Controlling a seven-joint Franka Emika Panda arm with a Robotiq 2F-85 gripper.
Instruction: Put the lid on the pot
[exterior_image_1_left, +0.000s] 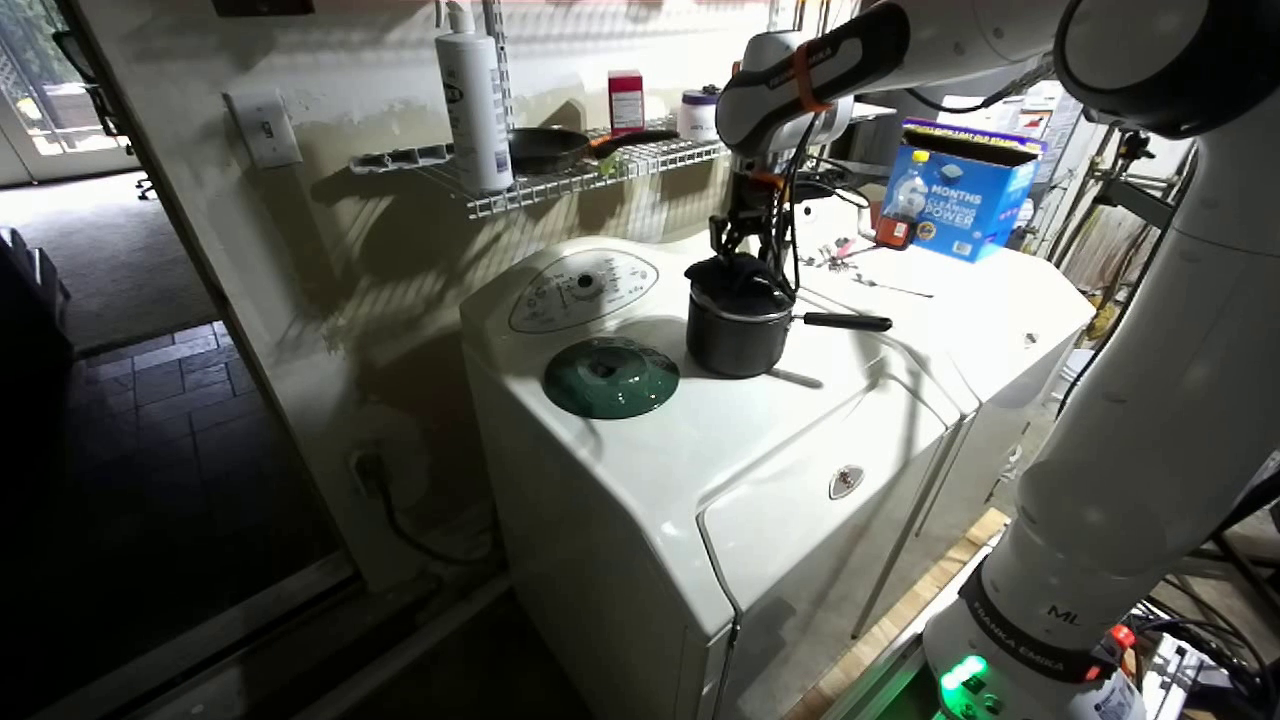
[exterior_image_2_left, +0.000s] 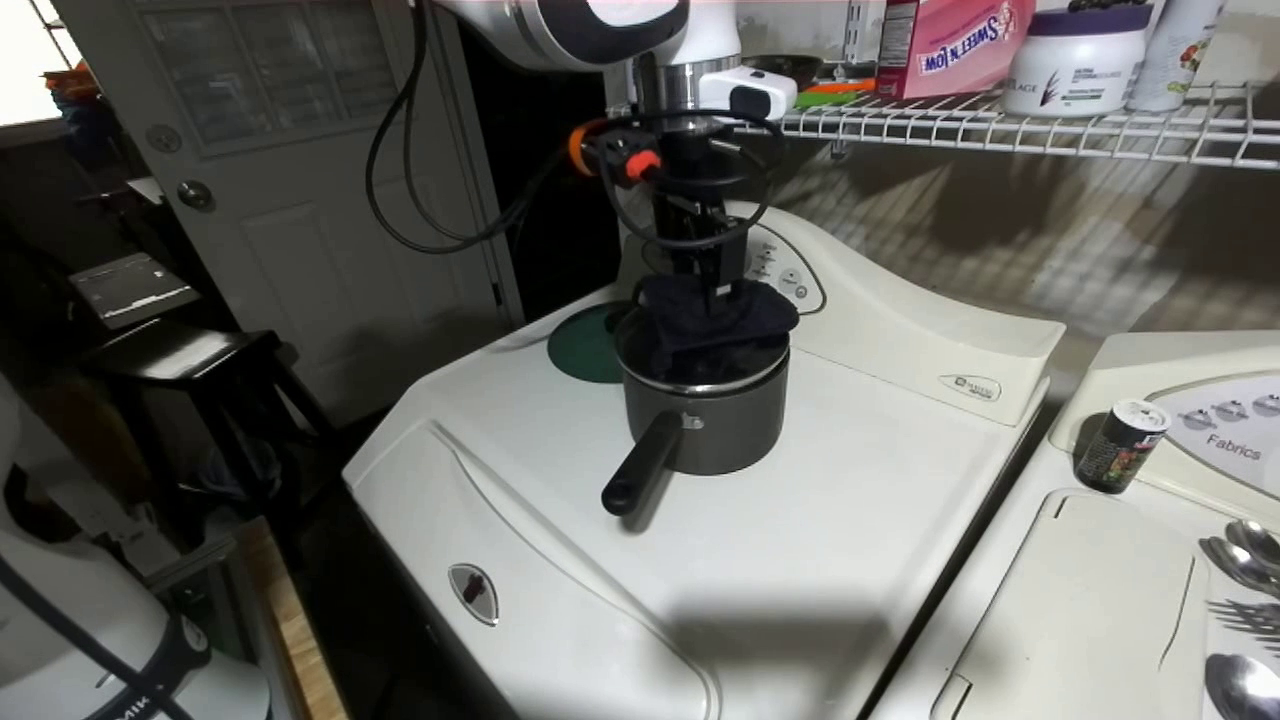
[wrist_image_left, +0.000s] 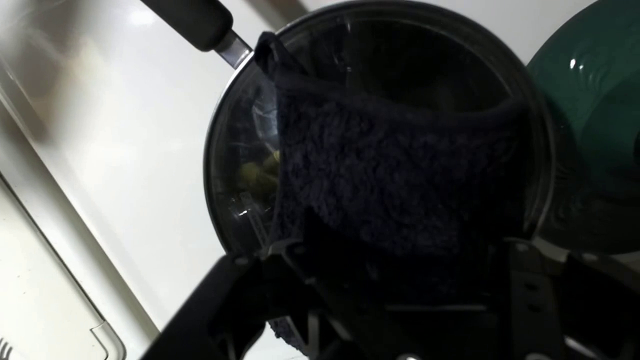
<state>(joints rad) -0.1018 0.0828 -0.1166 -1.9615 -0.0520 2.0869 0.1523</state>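
A dark green disc with a small dark centre lies flat on the white appliance top (exterior_image_1_left: 650, 455), lower than your gripper (exterior_image_2_left: 715, 290) and off to one side of it, well apart. Your gripper points straight down over the pot (exterior_image_1_left: 735, 345), which stands upright just beside the disc; in an exterior view you can see a narrow strip of white between the two.

Right beneath your gripper a dark cloth (wrist_image_left: 365, 165) is draped across the pot's top, one end poking out past the rim, one corner ending in a small loop (wrist_image_left: 267, 50) near the root of the handle (exterior_image_2_left: 645, 465). Your fingers reach down to the fabric, but everything there is so dark that I cannot tell whether you have them closed on it or only resting against it.

In the wrist view you find the disc at the right edge, cut off by the frame, beyond the pot's rim and roughly away from the handle. Beside the cloth you can make out yellowish-green pieces (wrist_image_left: 259, 175) within the rim; the reflections there look glassy, and the clear glass lid is there under the cloth, at the pot's top.
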